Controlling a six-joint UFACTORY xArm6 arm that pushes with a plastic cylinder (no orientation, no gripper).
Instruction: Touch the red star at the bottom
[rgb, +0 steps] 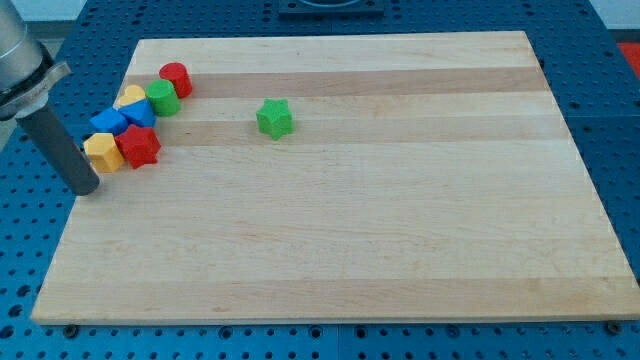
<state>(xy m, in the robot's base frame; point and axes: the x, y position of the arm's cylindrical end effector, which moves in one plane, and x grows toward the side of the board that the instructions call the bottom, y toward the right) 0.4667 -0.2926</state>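
The red star (139, 146) lies near the board's left edge, touching a yellow block (102, 152) on its left. My tip (88, 190) rests on the board just below and left of the yellow block, about a block's width from the red star's lower left. The dark rod slants up to the view's top left. Above the star sit a blue block (108, 122), a second blue block (140, 111), a yellow block (131, 96), a green cylinder (162, 98) and a red cylinder (176, 79).
A green star (274, 118) stands alone at the upper middle of the wooden board (400, 230). The board's left edge runs close beside my tip. Blue perforated table surrounds the board.
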